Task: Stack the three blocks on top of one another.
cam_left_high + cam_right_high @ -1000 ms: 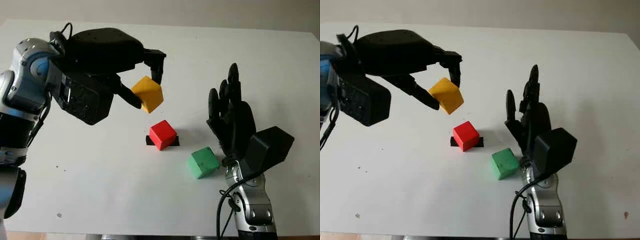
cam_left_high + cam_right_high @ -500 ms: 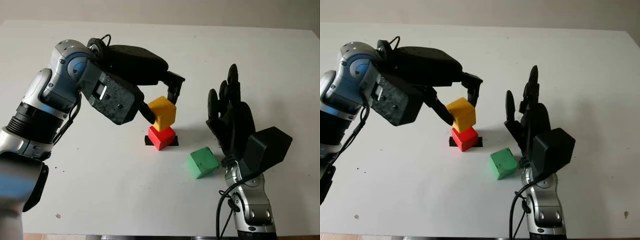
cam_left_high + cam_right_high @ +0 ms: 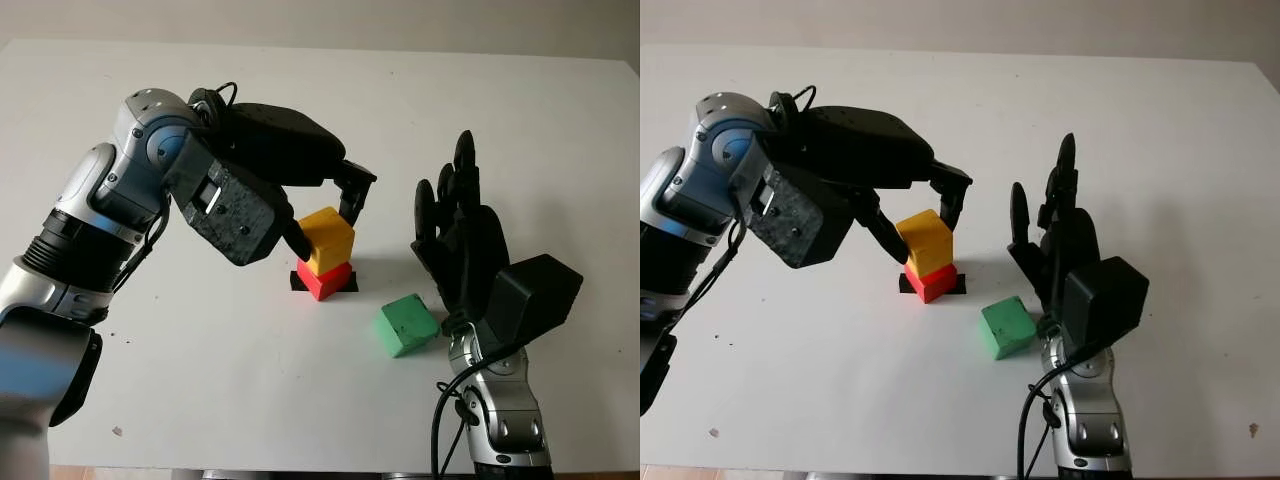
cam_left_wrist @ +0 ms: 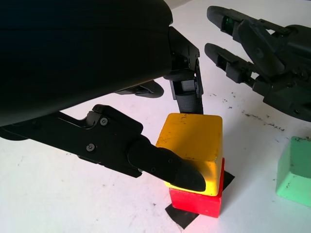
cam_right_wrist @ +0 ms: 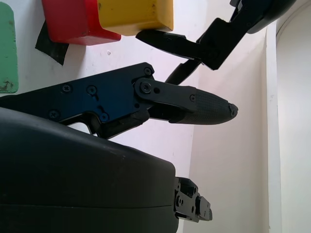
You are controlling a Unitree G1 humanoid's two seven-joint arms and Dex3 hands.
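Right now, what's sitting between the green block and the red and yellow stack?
Nothing but bare white table. In the left eye view the green block stands apart from the red block and the yellow block on it, held by the left hand.

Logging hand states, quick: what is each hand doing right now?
Left hand: closed on the yellow block, atop the red block.
Right hand: open, beside the green block.

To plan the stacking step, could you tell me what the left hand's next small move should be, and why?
Probably let go and lift away: the yellow block sits on the red block, with the left hand gripping it. The green block lies on the table beside the open right hand.
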